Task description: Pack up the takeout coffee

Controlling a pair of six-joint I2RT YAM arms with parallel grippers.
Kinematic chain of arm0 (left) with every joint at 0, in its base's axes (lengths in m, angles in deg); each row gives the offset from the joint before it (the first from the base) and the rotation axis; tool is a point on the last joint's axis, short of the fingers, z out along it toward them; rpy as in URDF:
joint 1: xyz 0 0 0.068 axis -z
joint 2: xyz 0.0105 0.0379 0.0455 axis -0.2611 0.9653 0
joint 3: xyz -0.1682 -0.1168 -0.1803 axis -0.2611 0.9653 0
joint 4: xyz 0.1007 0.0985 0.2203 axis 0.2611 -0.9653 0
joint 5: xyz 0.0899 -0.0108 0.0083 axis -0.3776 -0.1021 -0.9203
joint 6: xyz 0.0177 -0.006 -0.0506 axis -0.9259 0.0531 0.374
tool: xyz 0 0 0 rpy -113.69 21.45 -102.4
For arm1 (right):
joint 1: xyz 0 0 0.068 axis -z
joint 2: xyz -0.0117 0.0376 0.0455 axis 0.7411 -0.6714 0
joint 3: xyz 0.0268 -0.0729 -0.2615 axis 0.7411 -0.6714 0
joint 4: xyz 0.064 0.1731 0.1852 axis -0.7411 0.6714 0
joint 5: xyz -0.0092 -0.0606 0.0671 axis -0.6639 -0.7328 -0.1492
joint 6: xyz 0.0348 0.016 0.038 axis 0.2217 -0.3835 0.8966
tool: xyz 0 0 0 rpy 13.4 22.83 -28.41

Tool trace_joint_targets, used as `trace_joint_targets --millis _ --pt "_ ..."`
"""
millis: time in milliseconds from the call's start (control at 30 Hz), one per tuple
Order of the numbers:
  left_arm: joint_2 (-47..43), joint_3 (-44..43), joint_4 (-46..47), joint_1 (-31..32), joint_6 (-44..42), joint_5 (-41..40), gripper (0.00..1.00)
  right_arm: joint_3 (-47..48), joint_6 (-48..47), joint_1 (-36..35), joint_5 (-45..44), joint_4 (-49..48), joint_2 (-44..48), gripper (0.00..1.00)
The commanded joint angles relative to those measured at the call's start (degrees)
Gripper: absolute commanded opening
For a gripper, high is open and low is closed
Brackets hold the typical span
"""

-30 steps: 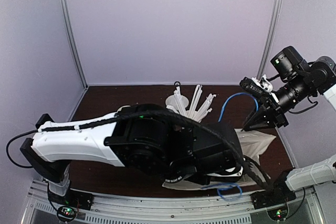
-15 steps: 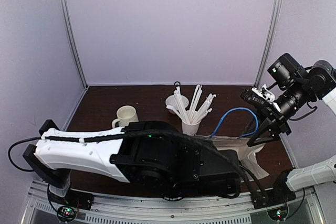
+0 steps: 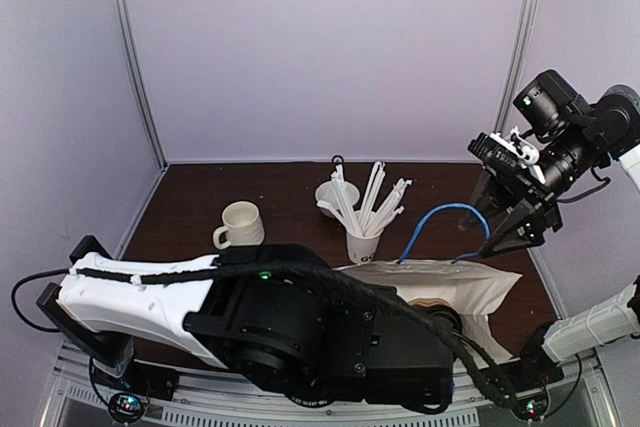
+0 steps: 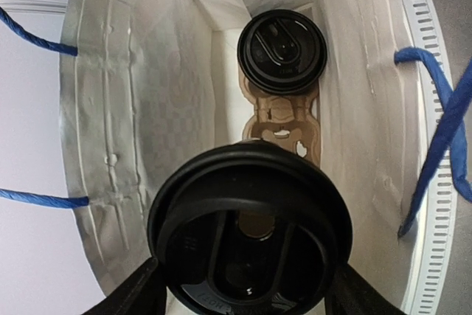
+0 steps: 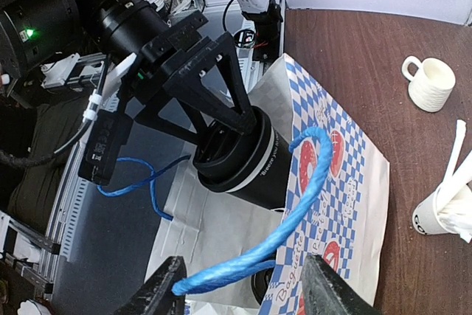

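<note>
Cup (image 4: 249, 230) pinched in your left gripper (image 4: 247, 293), over bag (image 4: 125, 108); right gripper (image 5: 243, 285) spread, handle (image 5: 295, 204) unheld. Mouth may sag and catch the cup.

Under my L gripper (image 4: 243, 293) the bag (image 4: 140, 108) mouth gapes wide. Its walls stand off the held cup (image 4: 251, 234) w/ some room on both sides. Ahead of the gripper the carrier (image 4: 284, 119) lies on the bag floor. Its far slot is taken by the seated cup (image 4: 282, 51), w/ bare cardboard btwn the two cups. Blue handles (image 4: 435, 130) hang at both bag edges, the right loop near my finger. R gripper (image 5: 243, 289): fingers apart, a handle rope (image 5: 269, 240) runs btwn them. Ahead of it the L arm (image 5: 125, 20) & held cup block the way. Off to its right I see bare table (image 5: 369, 57), then mug (image 5: 430, 82) & stirrer cup (image 5: 435, 219).
</note>
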Motion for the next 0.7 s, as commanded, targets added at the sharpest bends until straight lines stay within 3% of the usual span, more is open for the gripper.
trace_joint_targets --millis 0,133,333,500,667 --pt "1.89 -0.83 -3.4 0.58 4.31 1.43 0.65 3.66 -3.48 0.95 1.12 4.62 -1.21 0.6" --pt "2.04 -0.94 -3.68 0.66 4.06 3.65 0.64 10.09 -6.65 1.31 3.1 9.84 -2.02 0.66" --pt "2.43 -3.11 -4.25 2.01 4.5 7.1 0.64 14.48 -4.93 2.31 -0.9 7.18 -1.84 0.68" --pt "2.51 -2.42 -3.54 2.65 7.53 6.99 0.64 9.54 -1.18 2.61 -4.76 0.42 -0.08 0.67" --pt "2.67 0.2 -2.88 2.63 8.46 0.56 0.64 -1.3 5.09 2.63 -13.15 -10.47 3.56 0.66"
